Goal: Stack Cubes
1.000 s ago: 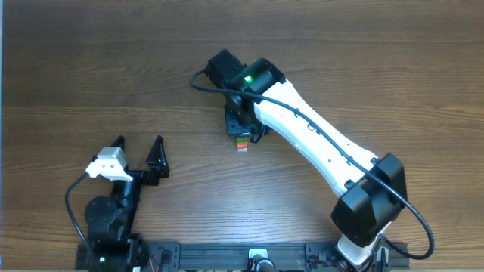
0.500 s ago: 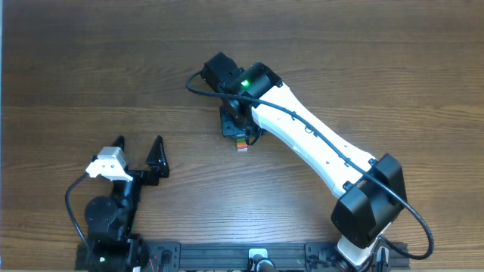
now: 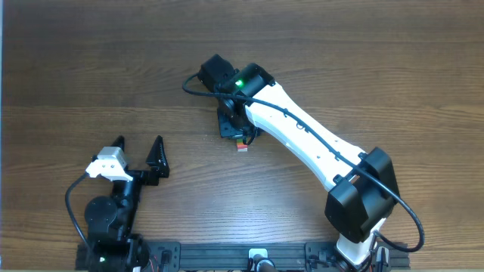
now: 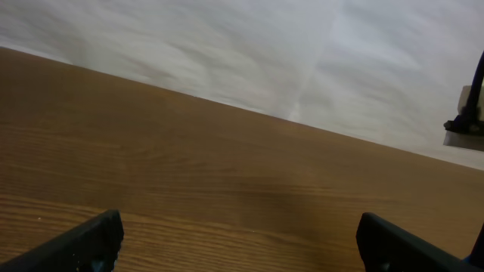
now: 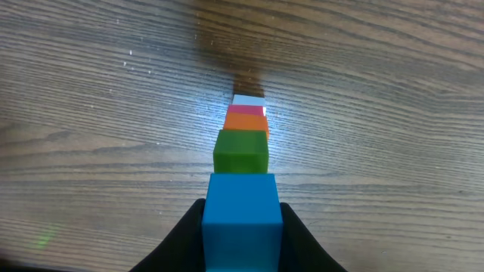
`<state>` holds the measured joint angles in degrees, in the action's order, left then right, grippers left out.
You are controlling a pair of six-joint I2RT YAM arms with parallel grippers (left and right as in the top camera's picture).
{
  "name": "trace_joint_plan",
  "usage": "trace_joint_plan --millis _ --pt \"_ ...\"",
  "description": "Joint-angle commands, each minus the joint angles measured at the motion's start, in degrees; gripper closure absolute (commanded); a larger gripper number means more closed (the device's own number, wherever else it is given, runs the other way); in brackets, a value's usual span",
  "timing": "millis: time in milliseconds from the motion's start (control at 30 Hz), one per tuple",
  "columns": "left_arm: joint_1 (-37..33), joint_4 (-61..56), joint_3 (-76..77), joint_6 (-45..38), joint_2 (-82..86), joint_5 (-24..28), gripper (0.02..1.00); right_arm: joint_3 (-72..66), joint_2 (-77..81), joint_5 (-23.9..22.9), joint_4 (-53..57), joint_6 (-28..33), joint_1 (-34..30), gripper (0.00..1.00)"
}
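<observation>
A blue cube [image 5: 242, 208] is pinched by the right pincer [image 5: 242, 234] directly over a green-topped stack [image 5: 243, 132] of orange, pink and white cubes mid-bench [image 3: 91, 60], bare wood being left all round, while the left pincer [image 3: 140, 147] is held spread, well apart.

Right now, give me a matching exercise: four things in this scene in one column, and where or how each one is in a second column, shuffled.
Things:
1. blue cube
2. green cube
3. orange cube
4. left hand

Places or states:
A. open, over bare table
B. directly beneath the green cube
C. held in the right hand
D. directly beneath the blue cube

Pairs: 1-C, 2-D, 3-B, 4-A
</observation>
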<state>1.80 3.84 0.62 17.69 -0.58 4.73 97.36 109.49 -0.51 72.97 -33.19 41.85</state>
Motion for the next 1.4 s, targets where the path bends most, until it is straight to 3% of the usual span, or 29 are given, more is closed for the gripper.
trace_joint_plan --millis 33,1400 --pt "0.22 0.20 -0.31 -0.79 0.42 0.37 0.018 -0.52 1.57 0.07 -0.13 0.72 0.46 0.862" --pt "0.22 0.20 -0.31 -0.76 0.42 0.37 0.018 -0.31 2.14 0.09 -0.55 2.60 -0.02 0.871"
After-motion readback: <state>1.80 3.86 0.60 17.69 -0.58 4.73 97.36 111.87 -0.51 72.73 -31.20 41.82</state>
